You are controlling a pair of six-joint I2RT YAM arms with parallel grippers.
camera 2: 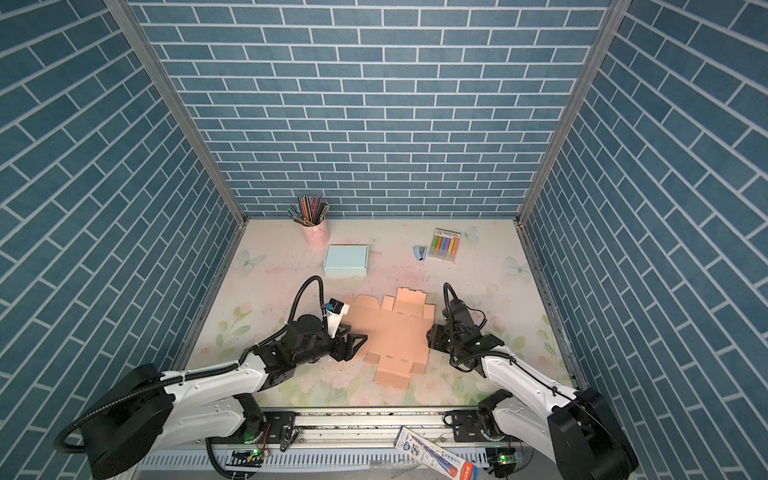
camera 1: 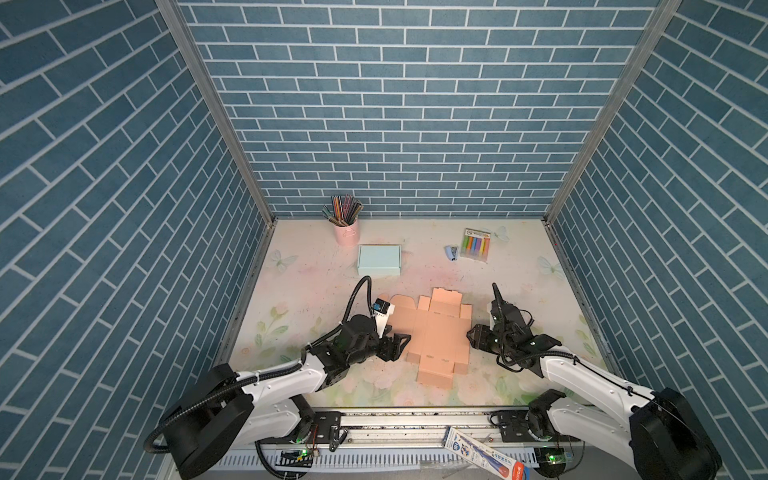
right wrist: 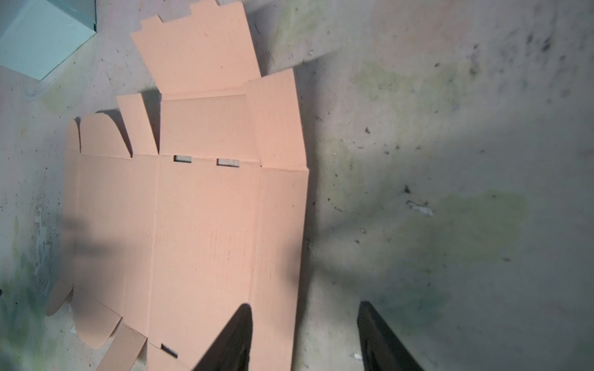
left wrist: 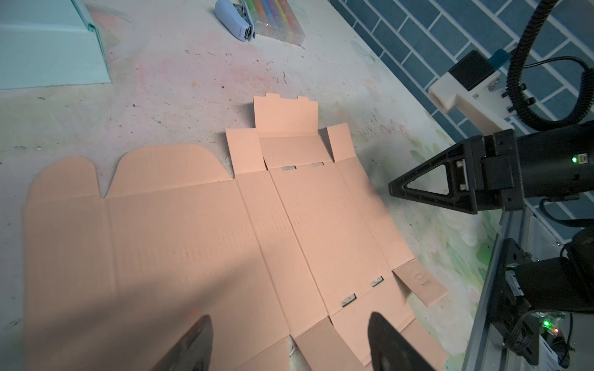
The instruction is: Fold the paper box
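Cardboard blank flat; left tool hides its edge.

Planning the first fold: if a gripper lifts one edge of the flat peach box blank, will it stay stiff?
The peach box blank would probably hinge along its scored creases, not rise as one sheet; an end flap already sits slightly raised. Thin and light-looking, it would likely slide across the table if pushed.
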